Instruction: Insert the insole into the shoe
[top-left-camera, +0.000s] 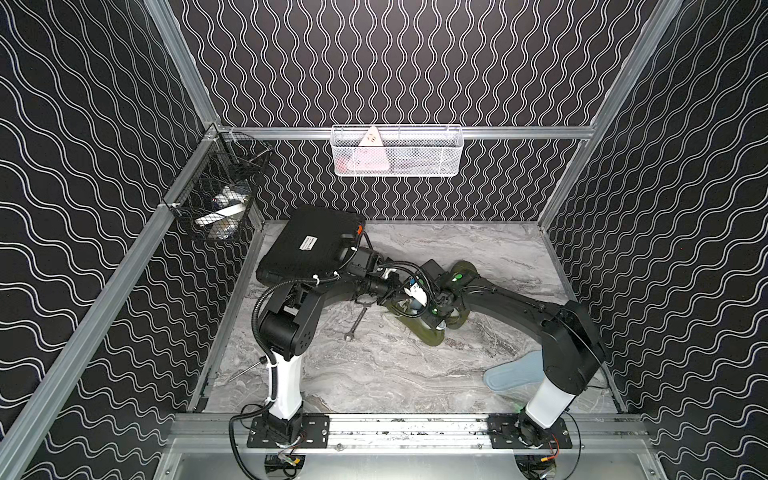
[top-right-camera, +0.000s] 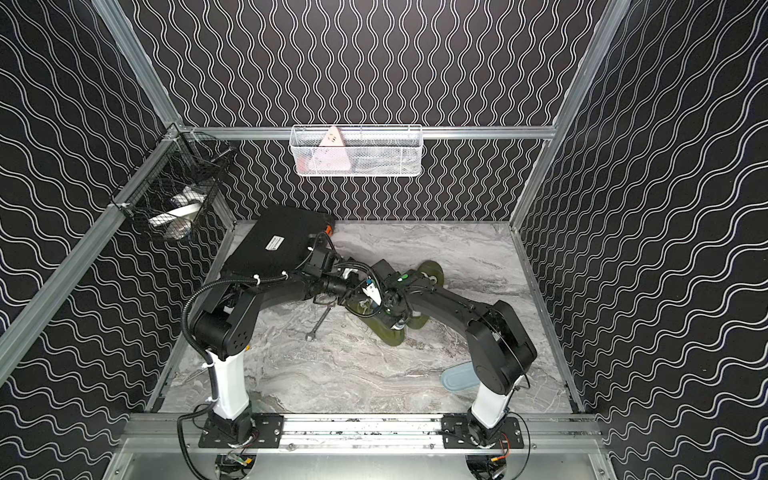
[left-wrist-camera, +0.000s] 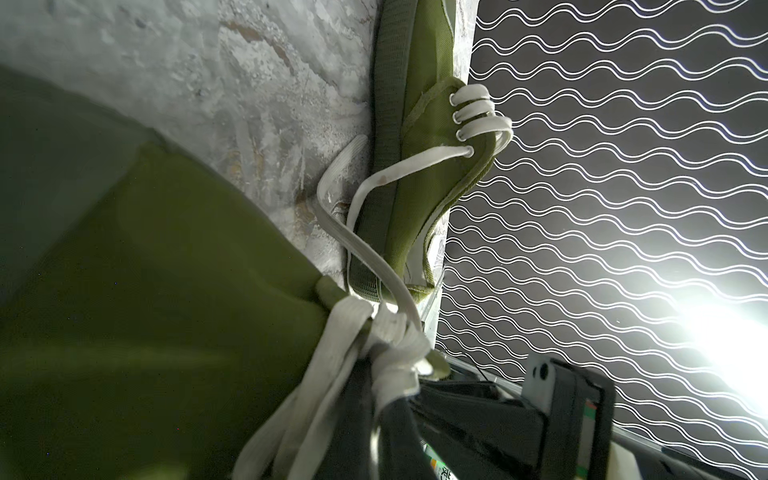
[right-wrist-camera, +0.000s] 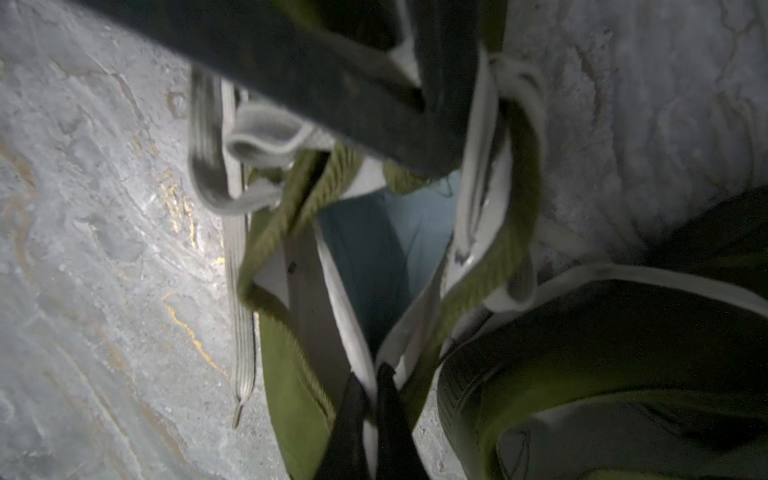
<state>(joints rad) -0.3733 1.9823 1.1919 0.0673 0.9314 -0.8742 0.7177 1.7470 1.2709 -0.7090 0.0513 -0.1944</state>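
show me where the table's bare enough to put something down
Widest bare marble: front centre, bordered by the wrench, near shoe, blue insole and front rail. Also the back right corner, between the far shoe and the side wall. Crowded: the middle, where both arms meet over the shoes, and back left, taken by the black case.

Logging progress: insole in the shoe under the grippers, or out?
In, at least partly: the right wrist view shows a blue insole inside the green shoe. A second insole lies on the table.
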